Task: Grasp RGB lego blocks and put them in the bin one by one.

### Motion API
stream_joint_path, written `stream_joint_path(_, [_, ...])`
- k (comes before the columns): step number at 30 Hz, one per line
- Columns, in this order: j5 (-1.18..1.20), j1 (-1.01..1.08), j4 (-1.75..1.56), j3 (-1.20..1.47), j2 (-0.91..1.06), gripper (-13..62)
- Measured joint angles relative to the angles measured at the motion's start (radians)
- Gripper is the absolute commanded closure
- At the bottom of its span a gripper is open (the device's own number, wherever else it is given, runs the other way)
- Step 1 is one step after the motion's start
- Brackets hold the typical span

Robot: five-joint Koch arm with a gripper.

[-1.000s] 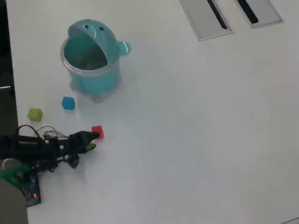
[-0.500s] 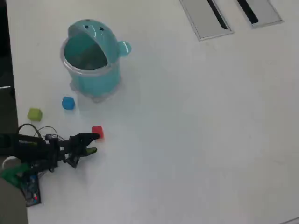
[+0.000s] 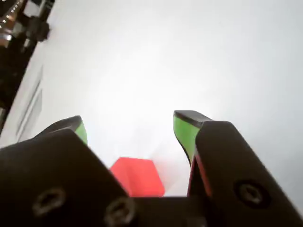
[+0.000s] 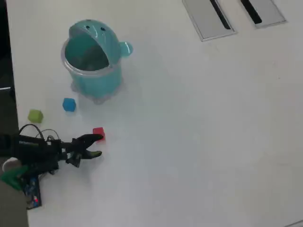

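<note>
Plastic is my guess for the red block (image 4: 98, 133): light, stiff and a little smooth, so it is best to take it by two opposite flat sides, squarely, or it may slip out. From left to right in the overhead view come the green block (image 4: 35, 116), the blue block (image 4: 69, 104), the gripper (image 4: 97, 146) and the bin (image 4: 93, 60) behind. The jaws stand apart and hold nothing. In the wrist view the red block (image 3: 137, 176) lies on the table (image 4: 199, 132) between the jaws, nearer the left one, not touching as far as I can see.
</note>
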Motion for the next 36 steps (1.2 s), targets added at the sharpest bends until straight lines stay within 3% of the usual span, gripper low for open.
stream_joint_path(19, [-0.153,0.012,0.181,-0.242,0.0,15.1])
stream_joint_path(27, [-0.476,-0.046,0.245,-0.433,0.0,13.9])
stream_joint_path(36, [-0.623,-0.222,0.549,-0.718,0.0,13.9])
